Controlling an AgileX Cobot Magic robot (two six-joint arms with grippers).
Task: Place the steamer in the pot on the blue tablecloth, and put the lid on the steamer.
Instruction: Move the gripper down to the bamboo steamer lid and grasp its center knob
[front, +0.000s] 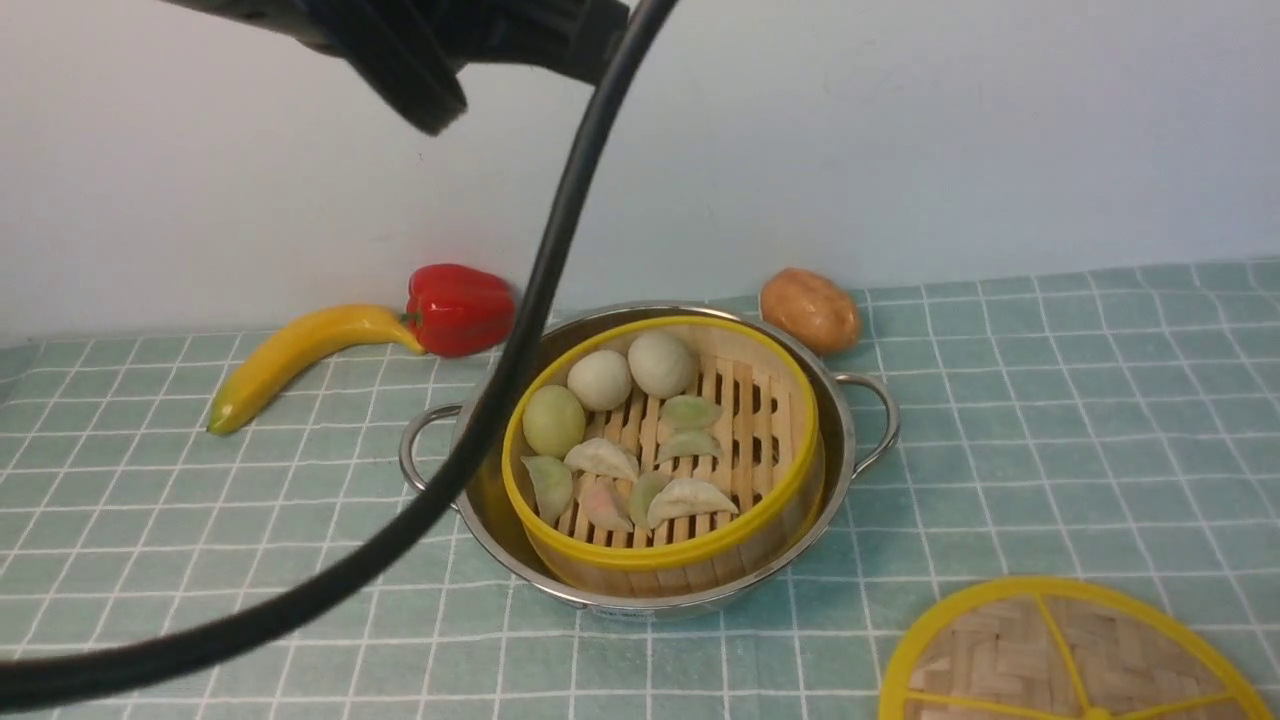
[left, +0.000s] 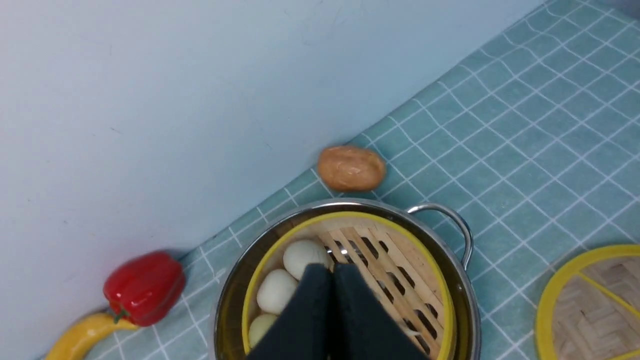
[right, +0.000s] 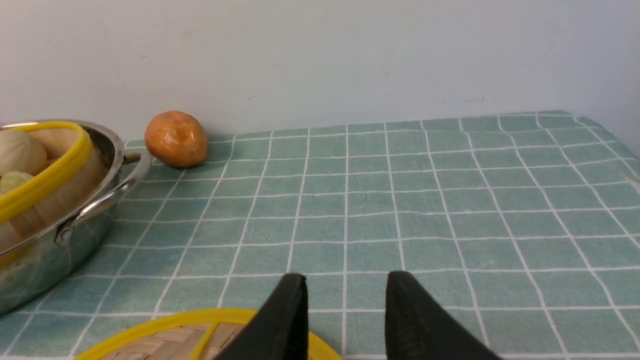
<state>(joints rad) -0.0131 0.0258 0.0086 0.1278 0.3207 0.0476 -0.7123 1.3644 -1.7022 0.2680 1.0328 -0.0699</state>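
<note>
The steamer (front: 765, 420), a bamboo basket with a yellow rim holding buns and dumplings, sits inside the shiny pot (front: 848, 440) on the blue tablecloth (front: 1050, 420). The lid (front: 1010, 650), a flat woven disc with yellow spokes, lies on the cloth at the front right, apart from the pot. In the left wrist view my left gripper (left: 332, 272) hangs above the steamer (left: 400, 250), its fingers pressed together with nothing between them. My right gripper (right: 346, 282) stands open and empty short of the far edge of the lid (right: 165, 340), with the pot (right: 75, 235) off to one side.
A yellow banana (front: 290, 355) and a red bell pepper (front: 458, 308) lie behind the pot on the left, and a brown potato (front: 810, 308) on the right, all near the pale wall. My left arm's black cable (front: 500, 380) crosses the front view.
</note>
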